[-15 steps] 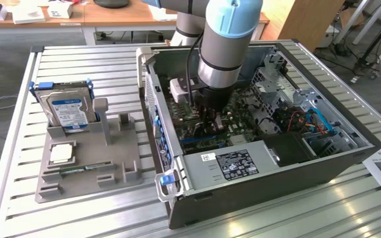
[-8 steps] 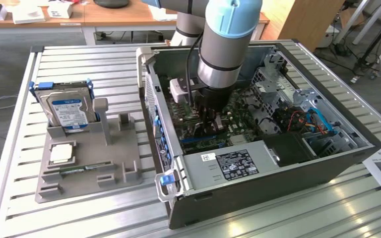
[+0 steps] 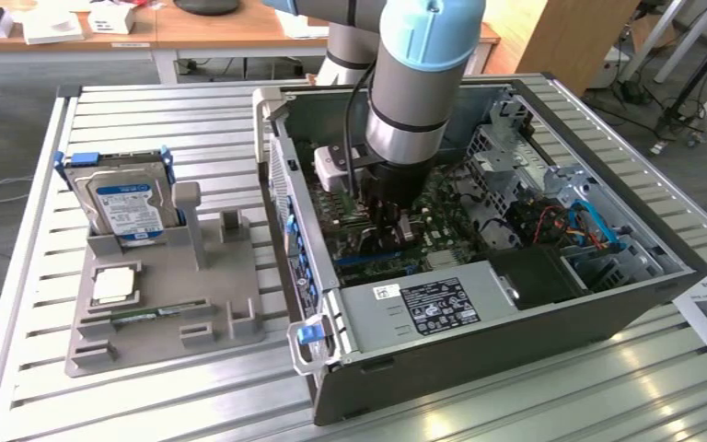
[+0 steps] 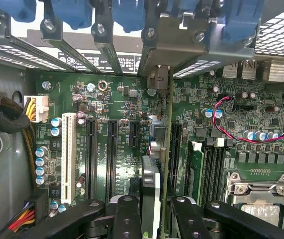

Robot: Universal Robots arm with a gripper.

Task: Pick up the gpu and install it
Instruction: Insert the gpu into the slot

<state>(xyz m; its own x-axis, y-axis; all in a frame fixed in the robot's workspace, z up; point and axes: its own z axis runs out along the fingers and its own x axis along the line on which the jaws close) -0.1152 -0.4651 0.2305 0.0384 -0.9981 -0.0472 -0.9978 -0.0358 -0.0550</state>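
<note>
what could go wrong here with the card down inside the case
The gpu, held edge-on in the gripper, stands over the motherboard. If it is not lined up with its slot, pressing could stress the board. Its bracket end could catch on the rear slot covers. The red wire lies close by.

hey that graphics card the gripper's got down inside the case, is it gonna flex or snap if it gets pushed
The gpu looks like a thin board held edge-on by the gripper, so it probably flexes slightly and could crack under side load. Exposed components suggest fragility. Its metal bracket end likely feels stiffer.
</note>
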